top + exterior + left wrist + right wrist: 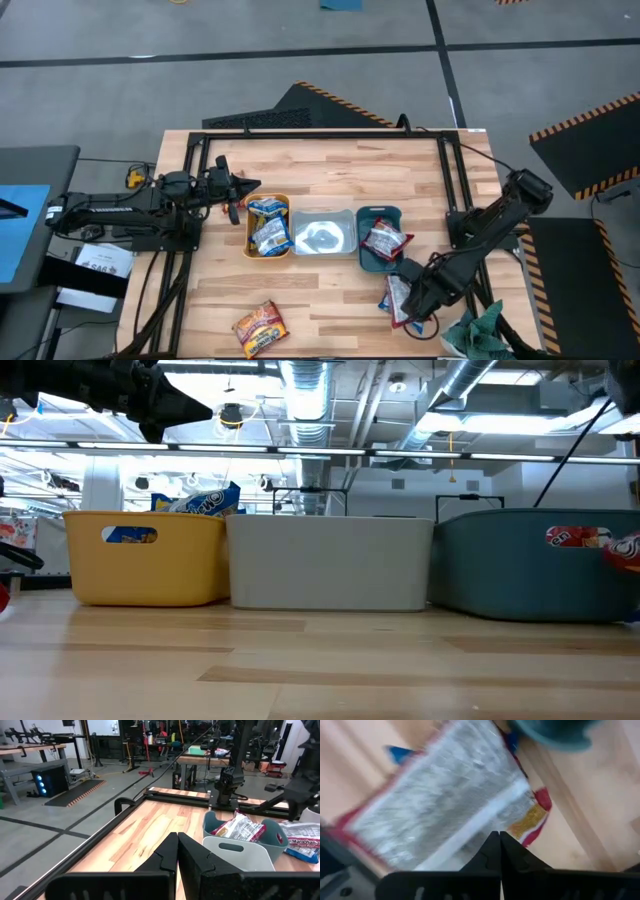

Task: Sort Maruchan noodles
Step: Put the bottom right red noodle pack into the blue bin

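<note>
The light wooden table (330, 170) carries a clear tray (323, 236) at its middle. Touching it stand an orange tray (267, 226) and a teal tray (380, 239). A red-orange noodle packet (261, 328) lies well apart, a white-and-red packet (397, 298) near the teal tray, green cloth (478, 334) beyond.

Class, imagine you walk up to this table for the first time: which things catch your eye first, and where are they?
Three trays stand in a row mid-table: orange, clear, teal. Blue-and-yellow noodle packets fill the orange one, and a white-and-red packet lies in the teal one. A red-orange packet lies alone near the front edge, while the right gripper is at another white-and-red packet in front of the teal tray.
</note>
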Available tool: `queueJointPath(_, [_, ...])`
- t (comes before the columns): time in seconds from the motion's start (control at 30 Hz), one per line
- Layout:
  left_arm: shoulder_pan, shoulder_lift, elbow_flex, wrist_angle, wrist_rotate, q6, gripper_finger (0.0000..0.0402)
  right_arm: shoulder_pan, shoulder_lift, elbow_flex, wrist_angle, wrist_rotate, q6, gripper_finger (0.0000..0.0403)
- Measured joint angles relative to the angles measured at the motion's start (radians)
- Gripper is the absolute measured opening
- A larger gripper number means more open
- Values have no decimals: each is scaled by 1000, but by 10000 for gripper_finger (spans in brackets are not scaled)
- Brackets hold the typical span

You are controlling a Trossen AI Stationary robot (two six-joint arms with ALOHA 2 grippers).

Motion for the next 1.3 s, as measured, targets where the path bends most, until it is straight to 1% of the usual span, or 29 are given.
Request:
queueJointPath(0.1, [0, 0, 0, 0, 0, 0, 0, -5, -34, 35, -1, 40, -38, 26])
queueJointPath(0.23, [0, 0, 0, 0, 0, 0, 0, -5, -67, 65, 33, 140, -56, 59])
queueJointPath(0.27, [0, 0, 0, 0, 0, 0, 0, -6, -69, 65, 46, 151, -55, 65])
queueJointPath(0.37, [0, 0, 0, 0, 1, 0, 0, -25, -68, 65, 52, 134, 3, 82])
queueJointPath(0.43, [0, 0, 0, 0, 1, 0, 0, -28, -59, 65, 52, 123, 12, 98])
queueJointPath(0.53, [0, 0, 0, 0, 1, -6, 0, -27, -53, 64, 52, 122, 27, 135])
queueJointPath(0.77, [0, 0, 0, 3, 3, -7, 0, -7, -54, 60, 71, 123, 83, 250])
queueJointPath(0.87, [0, 0, 0, 11, 3, 0, 0, 8, -54, 23, 90, 122, 161, 283])
queueJointPath(1.0, [0, 0, 0, 23, 7, 7, 0, 25, -54, -46, 140, 118, 242, 301])
queueJointPath(1.17, [0, 0, 0, 26, 7, 8, 0, 21, -53, -134, 248, 115, 268, 303])
queueJointPath(1.3, [0, 0, 0, 25, 7, 8, 0, 0, -57, -201, 313, 84, 293, 303])
